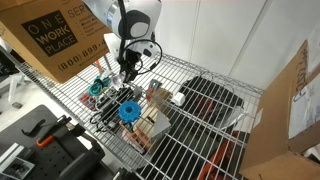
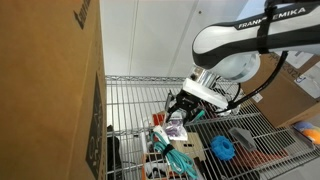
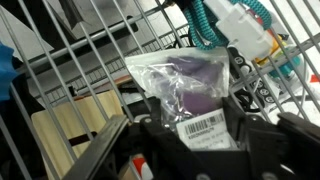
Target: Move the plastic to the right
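The plastic is a clear bag with something purple inside and a white barcode label. In the wrist view it lies between my gripper's black fingers, which are closing on its labelled end. In both exterior views my gripper is a little above the wire shelf, over a cluster of small items. The bag lies between and just below the fingers. In an exterior view the gripper hides most of the bag.
Under the gripper lie a teal coiled cable, a blue round part and a wooden block. A black object lies further along the shelf. Cardboard boxes stand at the sides.
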